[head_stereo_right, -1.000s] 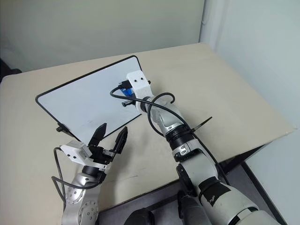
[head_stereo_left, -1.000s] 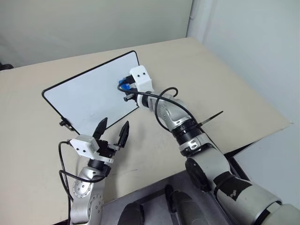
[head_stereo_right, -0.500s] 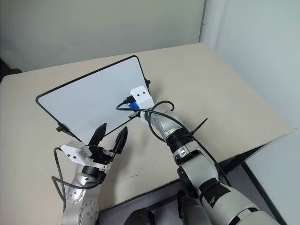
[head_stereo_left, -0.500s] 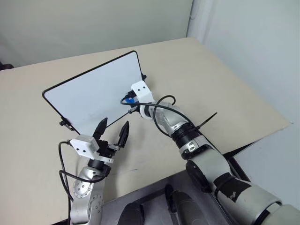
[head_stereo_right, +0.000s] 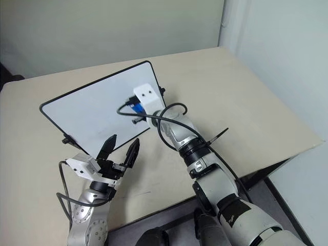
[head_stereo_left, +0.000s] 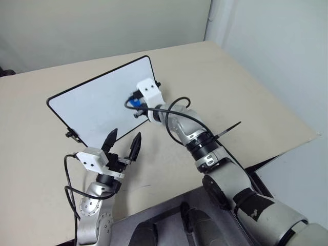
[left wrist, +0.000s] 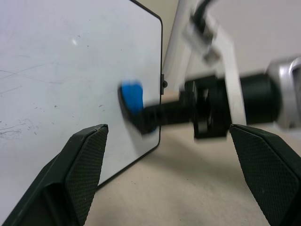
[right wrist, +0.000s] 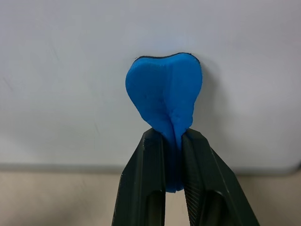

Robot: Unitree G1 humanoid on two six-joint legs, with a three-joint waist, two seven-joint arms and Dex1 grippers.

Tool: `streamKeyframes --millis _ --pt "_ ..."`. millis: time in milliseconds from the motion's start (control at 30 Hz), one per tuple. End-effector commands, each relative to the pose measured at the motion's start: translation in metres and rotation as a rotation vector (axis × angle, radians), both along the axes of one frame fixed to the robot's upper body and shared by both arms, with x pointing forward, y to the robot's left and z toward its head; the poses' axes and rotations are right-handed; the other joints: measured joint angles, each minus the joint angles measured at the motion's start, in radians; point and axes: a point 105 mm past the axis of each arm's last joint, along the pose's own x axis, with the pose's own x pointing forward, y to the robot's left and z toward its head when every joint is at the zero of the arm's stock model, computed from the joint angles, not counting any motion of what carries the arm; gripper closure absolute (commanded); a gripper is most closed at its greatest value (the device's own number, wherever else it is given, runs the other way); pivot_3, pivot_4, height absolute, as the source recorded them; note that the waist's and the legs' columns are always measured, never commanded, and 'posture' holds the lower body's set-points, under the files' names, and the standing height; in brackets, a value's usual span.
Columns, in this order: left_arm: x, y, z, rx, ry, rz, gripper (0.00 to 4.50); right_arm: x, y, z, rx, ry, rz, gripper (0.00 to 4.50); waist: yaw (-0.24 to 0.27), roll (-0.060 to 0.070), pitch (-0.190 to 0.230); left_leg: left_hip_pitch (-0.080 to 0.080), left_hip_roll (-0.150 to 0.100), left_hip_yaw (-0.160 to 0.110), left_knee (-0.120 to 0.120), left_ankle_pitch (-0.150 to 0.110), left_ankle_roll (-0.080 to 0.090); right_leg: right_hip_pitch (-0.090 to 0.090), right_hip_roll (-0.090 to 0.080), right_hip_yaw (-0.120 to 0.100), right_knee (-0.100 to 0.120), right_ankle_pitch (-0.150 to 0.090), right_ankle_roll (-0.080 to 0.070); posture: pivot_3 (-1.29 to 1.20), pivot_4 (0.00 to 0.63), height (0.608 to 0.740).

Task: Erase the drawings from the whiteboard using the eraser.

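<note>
**A:** What are you holding, and where is it?

**B:** Your right gripper [right wrist: 173, 155] has its two black fingers pinched tight on the eraser [right wrist: 164, 94], a soft bright blue piece squeezed into a heart-like lobe. Its face presses flat against the whiteboard [head_stereo_left: 95, 105], near the board's right edge and about mid-height.

**A:** And the board itself?

**B:** You have a smooth white panel with a thin black frame and rounded corners, standing tilted on the matte beige worktop [head_stereo_left: 230, 87]. From the head views its surface looks clean.

**A:** Does any view tell you more?

**B:** Yes, your left wrist view picks up faint grey streaks and specks on the board, which the head views miss. It also shows the eraser from the side, touching the panel just inside the frame. The right wrist view gives you the fold in the blue material between the fingers.

**A:** Your other hand?

**B:** Your left gripper [head_stereo_left: 123, 146] hangs in front of the board's lower edge, its textured fingers spread wide apart and holding nothing
</note>
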Motion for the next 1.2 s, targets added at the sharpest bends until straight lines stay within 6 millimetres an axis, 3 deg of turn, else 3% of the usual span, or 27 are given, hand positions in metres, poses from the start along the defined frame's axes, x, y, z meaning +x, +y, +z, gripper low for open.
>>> streamKeyframes --millis 33,167,400,500,567,700,900,1033,1200 --pt "-0.001 -0.001 0.007 0.005 -0.030 -0.005 0.00 -0.013 0.018 -0.006 0.004 0.014 0.050 4.26 0.000 0.000 0.000 0.000 0.000 0.000 0.000 0.000 0.000 0.000 0.000 0.000 0.000 0.000 0.000 0.00 0.150 0.740" --pt "0.000 -0.001 0.006 0.004 -0.029 -0.005 0.00 -0.008 0.017 0.014 0.043 -0.020 0.049 4.26 0.000 0.000 0.000 0.000 0.000 0.000 0.000 0.000 0.000 0.000 0.000 0.000 0.000 0.000 0.000 0.00 0.150 0.740" --pt "0.003 -0.003 0.005 0.003 -0.029 -0.015 0.00 -0.011 0.019 0.076 0.157 -0.131 0.089 4.26 0.000 0.000 0.000 -0.001 0.000 0.000 0.000 0.000 0.000 -0.001 0.000 0.000 0.000 0.000 0.000 0.00 0.150 0.740" --pt "0.005 -0.004 0.004 0.004 -0.029 -0.019 0.00 -0.014 0.019 0.084 0.182 -0.153 0.096 4.26 0.000 0.000 0.000 -0.001 0.000 0.000 0.000 0.000 0.000 -0.001 0.000 0.000 0.000 0.000 0.000 0.00 0.150 0.740" --pt "0.005 -0.005 0.004 0.007 -0.030 -0.022 0.00 -0.012 0.018 0.079 0.176 -0.151 0.090 4.26 0.000 0.000 0.000 -0.001 0.000 0.000 0.000 0.000 0.000 0.000 0.000 0.000 0.000 0.000 0.000 0.00 0.150 0.740" --pt "0.007 -0.007 0.005 0.010 -0.031 -0.029 0.00 -0.006 0.010 0.047 0.119 -0.097 0.044 4.26 0.002 0.000 0.000 -0.001 0.000 0.000 0.000 0.000 0.000 0.000 0.000 0.000 0.000 0.000 0.000 0.00 0.150 0.740" --pt "0.007 -0.008 0.005 0.010 -0.031 -0.034 0.00 -0.015 -0.004 0.015 0.043 -0.025 0.057 4.26 0.006 0.000 0.000 -0.001 0.000 0.000 0.001 0.000 0.000 0.000 -0.001 0.000 0.000 0.002 -0.002 0.00 0.150 0.740" --pt "0.005 -0.009 0.005 0.013 -0.033 -0.034 0.00 -0.018 -0.042 0.018 0.028 -0.002 0.047 4.26 0.011 0.000 0.000 -0.001 0.000 0.000 0.001 0.000 -0.001 0.000 -0.001 -0.001 0.000 0.004 -0.006 0.00 0.150 0.740" --pt "0.005 -0.012 0.004 0.012 -0.027 -0.056 0.00 -0.023 -0.109 0.022 0.007 0.027 -0.032 4.26 0.019 0.000 0.000 -0.001 -0.001 0.001 0.006 0.001 -0.001 0.003 -0.001 -0.001 0.000 0.004 -0.005 0.00 0.150 0.740"
